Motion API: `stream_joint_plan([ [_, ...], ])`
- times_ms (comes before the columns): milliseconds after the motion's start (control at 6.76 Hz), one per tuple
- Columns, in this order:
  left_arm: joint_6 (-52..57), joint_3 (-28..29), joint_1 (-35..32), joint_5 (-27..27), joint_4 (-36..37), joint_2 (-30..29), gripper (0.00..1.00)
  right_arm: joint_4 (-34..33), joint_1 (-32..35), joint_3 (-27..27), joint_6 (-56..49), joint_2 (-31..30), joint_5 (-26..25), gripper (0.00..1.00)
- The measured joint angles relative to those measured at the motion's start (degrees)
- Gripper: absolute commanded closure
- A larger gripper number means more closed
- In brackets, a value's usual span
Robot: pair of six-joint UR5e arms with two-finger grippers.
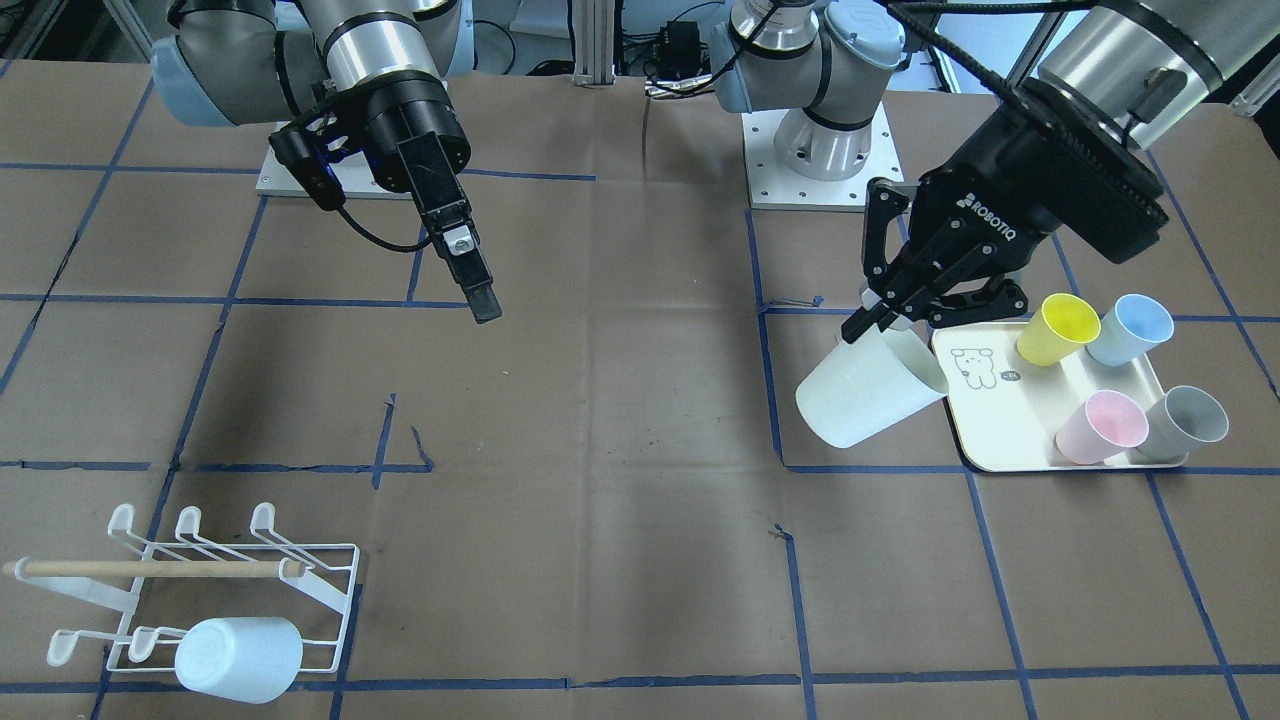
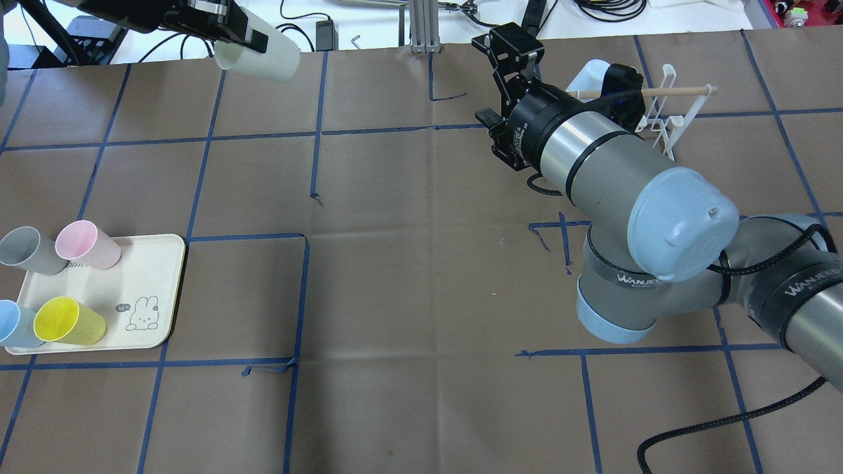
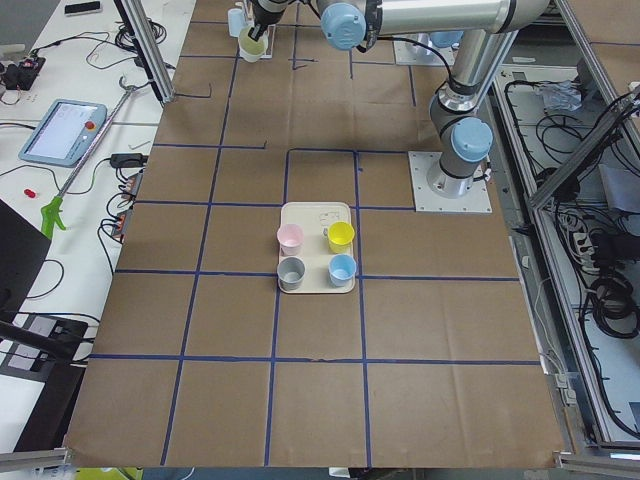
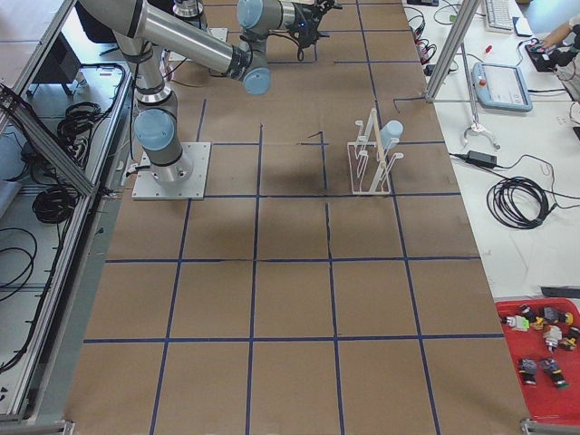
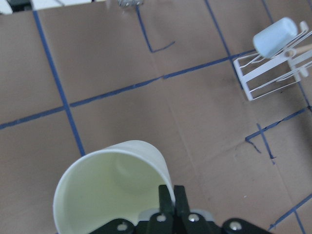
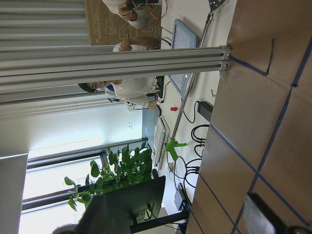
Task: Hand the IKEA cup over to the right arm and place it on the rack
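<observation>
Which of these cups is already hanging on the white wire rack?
The pale blue cup over a prong of the rack. Four others stand on the tray; the left gripper holds the cream one.

**Brown paper, blue grid**

Your desk (image 3: 320, 420) wears brown paper gridded with blue tape lines (image 3: 275, 360). Upper left in the exterior left view, a white side desk (image 3: 90, 60) holds a pendant screen (image 3: 60, 131). The right wrist view's lower left shows a plant (image 6: 114, 170) by a bright window (image 6: 44, 185).
</observation>
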Motion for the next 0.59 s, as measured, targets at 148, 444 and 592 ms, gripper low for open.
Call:
stream_joint_plan([
  [148, -0.12, -4.47, -0.05, -5.34, 9.05, 0.98, 1.0, 0.1, 0.0, 0.0, -0.14, 0.06, -0.02, 0.0],
  [444, -0.23, -13.55, -0.11, -14.15, 27.72, 0.98, 1.0, 0.1, 0.01, 0.07, -0.23, 0.35, -0.03, 0.0],
  [592, -0.3, -18.81, -0.15, -17.0, 38.27, 0.39, 1.0, 0.43, 0.0, 0.13, -0.24, 0.49, -0.05, 0.0],
])
